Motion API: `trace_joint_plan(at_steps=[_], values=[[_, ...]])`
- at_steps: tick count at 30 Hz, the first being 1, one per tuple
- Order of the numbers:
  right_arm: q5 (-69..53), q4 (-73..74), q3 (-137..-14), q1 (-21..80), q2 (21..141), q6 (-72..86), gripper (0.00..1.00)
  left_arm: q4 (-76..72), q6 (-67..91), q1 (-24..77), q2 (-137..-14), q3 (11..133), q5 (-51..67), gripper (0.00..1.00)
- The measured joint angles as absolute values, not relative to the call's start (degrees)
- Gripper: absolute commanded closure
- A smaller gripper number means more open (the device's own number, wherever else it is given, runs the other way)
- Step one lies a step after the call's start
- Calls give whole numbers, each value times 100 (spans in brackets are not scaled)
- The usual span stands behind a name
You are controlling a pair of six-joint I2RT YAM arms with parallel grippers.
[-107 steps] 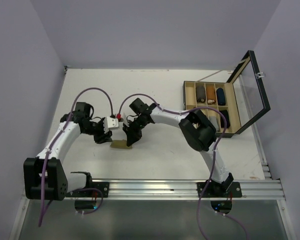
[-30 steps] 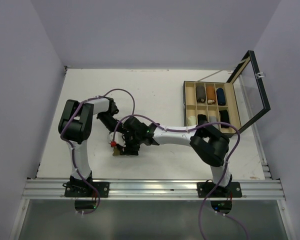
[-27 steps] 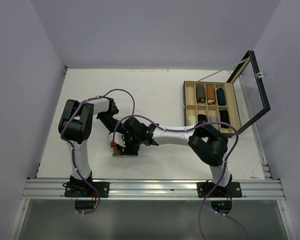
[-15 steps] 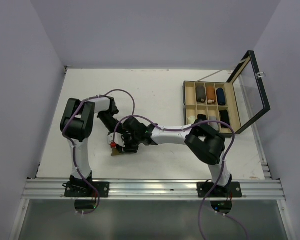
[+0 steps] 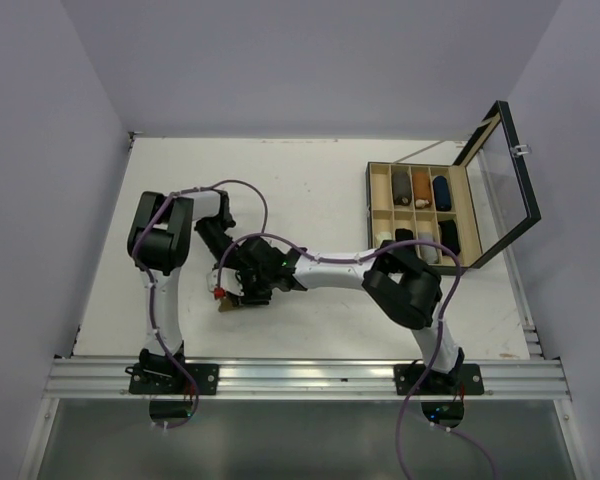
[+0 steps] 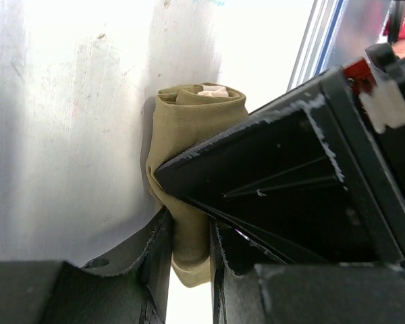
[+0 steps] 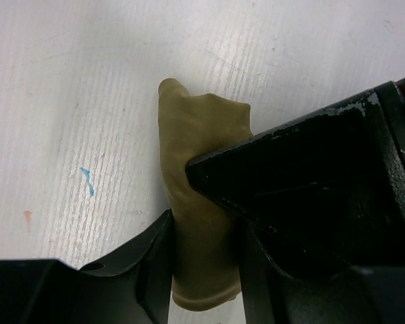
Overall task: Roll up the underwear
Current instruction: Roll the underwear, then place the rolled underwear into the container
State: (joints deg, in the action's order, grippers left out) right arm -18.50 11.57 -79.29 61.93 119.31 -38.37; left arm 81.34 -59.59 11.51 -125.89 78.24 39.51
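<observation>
The olive-tan underwear (image 5: 230, 303) lies on the white table as a tight roll, left of centre. In the left wrist view the roll (image 6: 189, 135) shows its cream waistband coiled at the far end. My left gripper (image 6: 187, 260) is shut on the near end of the roll. My right gripper (image 7: 202, 270) is shut on the same roll (image 7: 196, 148) from the other side. From above, the left gripper (image 5: 223, 288) and the right gripper (image 5: 252, 290) crowd together over the roll and hide most of it. The dark brown underwear is not in view.
A wooden compartment box (image 5: 372, 200) with several rolled items stands at the back right, its glass lid (image 5: 505, 180) propped open. An aluminium rail (image 5: 310, 375) runs along the near table edge. Purple cables loop above both arms.
The left arm has folded up close to its base. Both grippers and the roll have shifted slightly toward the near edge, and both are now shut on the roll.
</observation>
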Motion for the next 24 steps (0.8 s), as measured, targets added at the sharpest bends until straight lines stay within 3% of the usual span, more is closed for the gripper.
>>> trace_joint_plan(at_steps=[3,9,14,20,23,24], values=[[-1730,1157,-7948,6239,11935,-3863,100,8272,-5957,1109,-12702,7944,3935,67],[-1455,958,-7843,6267,11863,-3791,100,8350,-5924,926,-12752,8409,3837,61],[-1518,1184,-7675,6093,11631,-3339,100,7725,-5859,447,-12661,9592,3835,57],[-2279,1824,-7649,5406,11445,-2392,100,6746,-5553,-231,-11690,10127,3929,52],[-2598,2067,-7649,4890,11351,-1935,100,5988,-5159,-270,-10805,9784,4075,36],[-2670,2117,-7649,4720,11303,-1780,100,5701,-4991,-252,-10471,9603,4136,16]])
